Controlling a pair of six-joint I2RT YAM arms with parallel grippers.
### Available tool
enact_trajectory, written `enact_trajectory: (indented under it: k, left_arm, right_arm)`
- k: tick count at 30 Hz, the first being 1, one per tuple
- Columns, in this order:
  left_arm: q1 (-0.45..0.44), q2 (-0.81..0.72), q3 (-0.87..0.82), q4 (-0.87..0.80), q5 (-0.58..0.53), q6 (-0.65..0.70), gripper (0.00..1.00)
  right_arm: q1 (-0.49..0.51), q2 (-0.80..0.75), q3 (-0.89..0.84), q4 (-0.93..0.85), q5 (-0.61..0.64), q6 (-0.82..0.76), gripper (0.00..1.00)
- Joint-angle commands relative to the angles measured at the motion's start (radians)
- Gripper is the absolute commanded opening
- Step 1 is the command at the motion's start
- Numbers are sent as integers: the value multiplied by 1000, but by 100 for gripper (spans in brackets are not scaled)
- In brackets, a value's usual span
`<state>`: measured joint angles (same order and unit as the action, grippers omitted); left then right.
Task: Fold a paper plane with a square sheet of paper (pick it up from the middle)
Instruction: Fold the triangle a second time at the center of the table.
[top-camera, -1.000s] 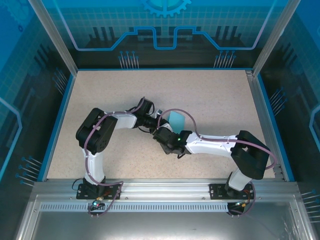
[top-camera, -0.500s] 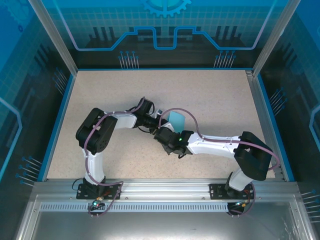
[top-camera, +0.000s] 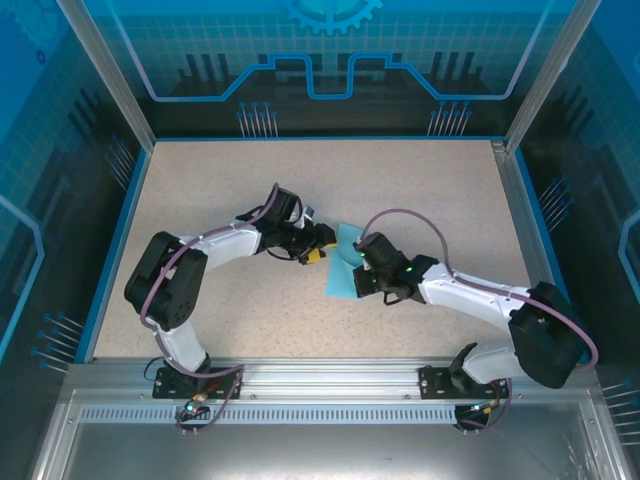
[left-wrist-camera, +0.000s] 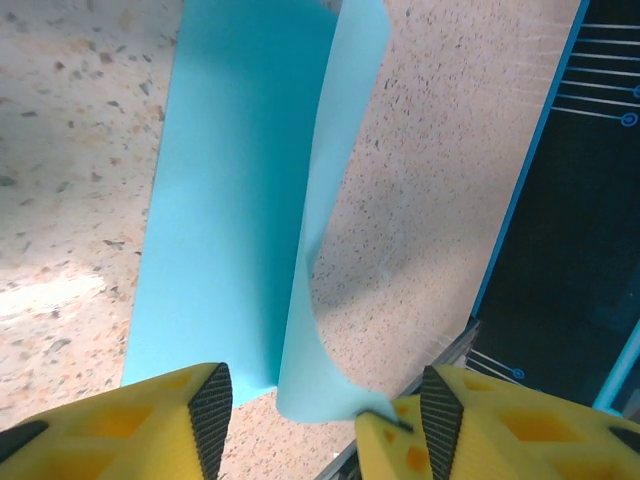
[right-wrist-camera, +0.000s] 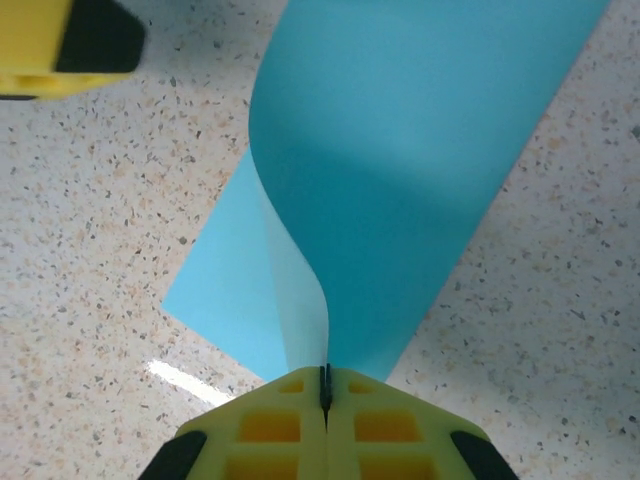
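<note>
A: Where's the square sheet of paper (top-camera: 341, 274)?

B: Mid-table (top-camera: 220, 190), between the two wrists. It's bent over on itself, not creased flat.

A: Right gripper (right-wrist-camera: 324, 385)?

B: Jaws pressed together, pinching the paper. On the right wrist view only the upper layer runs into the seam between the yellow fingers (right-wrist-camera: 270, 425). The upper layer curves up off the table in a loose S, and the lower one lies flat on the speckled surface.

A: Left gripper (left-wrist-camera: 322, 410)?

B: Spread, with a clear gap between the black pads (left-wrist-camera: 211, 412). The sheet's near edge sits in that gap. One flap stands up curled, its corner right by the right-hand pad. I can't tell whether it touches. The rest of the paper (left-wrist-camera: 230, 200) lies flat, stretching away from the fingers.

A: And overhead?

B: The left gripper (top-camera: 320, 248) is at the sheet's left edge, and the right gripper (top-camera: 362, 268) is on its right side. The two are close and face each other across the paper. One left finger (right-wrist-camera: 60, 45) shows in the top-left corner of the right wrist view, clear of the sheet.

A: Paper marked at all?

B: Plain cyan, no print.
</note>
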<state>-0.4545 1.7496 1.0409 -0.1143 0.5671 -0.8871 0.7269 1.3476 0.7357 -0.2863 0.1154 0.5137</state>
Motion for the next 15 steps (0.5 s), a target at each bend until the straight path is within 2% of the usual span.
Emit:
enact_trajectory:
  k: [1,4,7,15]
  left_arm:
    - [-10,-40,-42,-54,-60,16,51]
    - [-31,-37,-48,-54,-48,32,39]
    - [-61,-13,-45,-58,-30,46,27]
    - [-148,66,0,-105,-35,74,16]
  right_arm:
    - [-74,-40,-40,88,-194,-19,2]
    - [-131,-48,-58,102,-266,-16,2]
    - [-156,-41,-62,96,-276,-11,2]
    - [-178,-14,-59,76,-258,10,3]
